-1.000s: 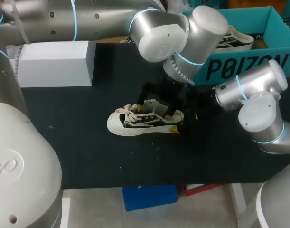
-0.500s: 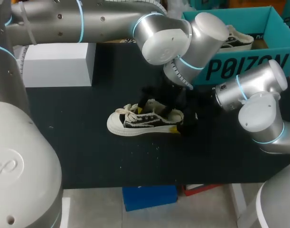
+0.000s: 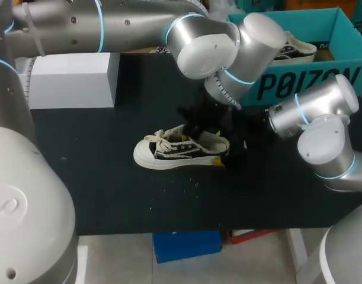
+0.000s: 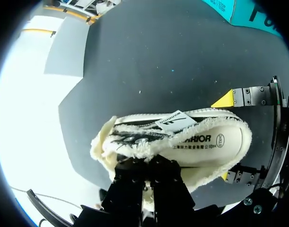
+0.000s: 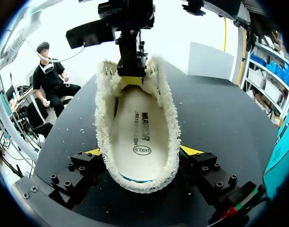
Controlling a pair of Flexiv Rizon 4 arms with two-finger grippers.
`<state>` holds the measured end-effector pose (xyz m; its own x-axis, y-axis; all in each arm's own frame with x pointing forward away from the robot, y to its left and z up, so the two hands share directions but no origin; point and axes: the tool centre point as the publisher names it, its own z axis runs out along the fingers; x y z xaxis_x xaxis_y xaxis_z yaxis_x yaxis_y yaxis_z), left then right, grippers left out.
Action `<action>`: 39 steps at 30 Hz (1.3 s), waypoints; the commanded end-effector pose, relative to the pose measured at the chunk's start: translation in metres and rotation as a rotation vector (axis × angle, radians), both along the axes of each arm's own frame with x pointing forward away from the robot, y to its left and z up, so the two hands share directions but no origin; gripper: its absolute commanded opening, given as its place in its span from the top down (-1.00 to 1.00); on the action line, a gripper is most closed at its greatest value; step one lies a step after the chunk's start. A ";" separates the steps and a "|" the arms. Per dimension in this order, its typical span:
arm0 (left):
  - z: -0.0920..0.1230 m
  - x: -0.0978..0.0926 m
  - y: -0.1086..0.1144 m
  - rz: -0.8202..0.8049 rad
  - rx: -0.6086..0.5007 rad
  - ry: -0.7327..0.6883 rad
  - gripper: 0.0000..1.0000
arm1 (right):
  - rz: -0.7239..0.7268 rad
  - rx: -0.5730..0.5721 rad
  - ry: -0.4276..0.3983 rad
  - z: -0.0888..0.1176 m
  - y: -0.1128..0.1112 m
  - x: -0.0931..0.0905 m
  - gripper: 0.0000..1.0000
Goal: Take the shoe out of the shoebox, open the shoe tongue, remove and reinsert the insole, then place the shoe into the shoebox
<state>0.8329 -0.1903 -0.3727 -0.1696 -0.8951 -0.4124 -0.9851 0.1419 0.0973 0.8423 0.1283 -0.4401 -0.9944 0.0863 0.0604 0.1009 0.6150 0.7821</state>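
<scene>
A: Shoe (image 3: pixel 178 151) status?
B: Centre of table (image 3: pixel 109 183), left of shoebox (image 3: pixel 299 83). Right gripper (image 5: pixel 143 156) clamps heel (image 5: pixel 144 182) from both sides. Left gripper (image 5: pixel 130 78) at tongue (image 4: pixel 175 122), grip can't tell. Likely light, soft canvas; hold stiff heel.

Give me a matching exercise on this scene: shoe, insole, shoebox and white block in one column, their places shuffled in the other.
1 shoe
2 insole
3 shoebox
4 white block

A lying inside the shoe, print showing
B teal, at the far right of the table
C on the table's black top, heel between the fingers of the right tool
D at the table's far left

Pairs: 1-C, 2-A, 3-B, 4-D.
</scene>
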 end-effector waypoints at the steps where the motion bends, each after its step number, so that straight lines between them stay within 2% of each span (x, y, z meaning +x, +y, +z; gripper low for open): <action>1: 0.013 -0.002 0.003 -0.006 -0.021 -0.025 1.00 | -0.002 -0.003 0.001 -0.001 0.002 0.001 1.00; 8: 0.031 0.001 0.000 -0.005 -0.054 -0.088 1.00 | -0.002 -0.003 0.001 -0.001 0.002 0.001 1.00; 16: 0.043 0.003 0.005 0.010 -0.073 -0.130 1.00 | -0.002 -0.003 0.001 -0.001 0.002 0.001 1.00; 34: 0.060 0.000 0.048 0.089 -0.087 -0.200 1.00 | -0.002 -0.003 0.001 -0.001 0.002 0.001 1.00; 39: 0.059 -0.004 0.056 0.093 -0.091 -0.205 1.00 | -0.002 -0.003 0.001 -0.001 0.002 0.001 1.00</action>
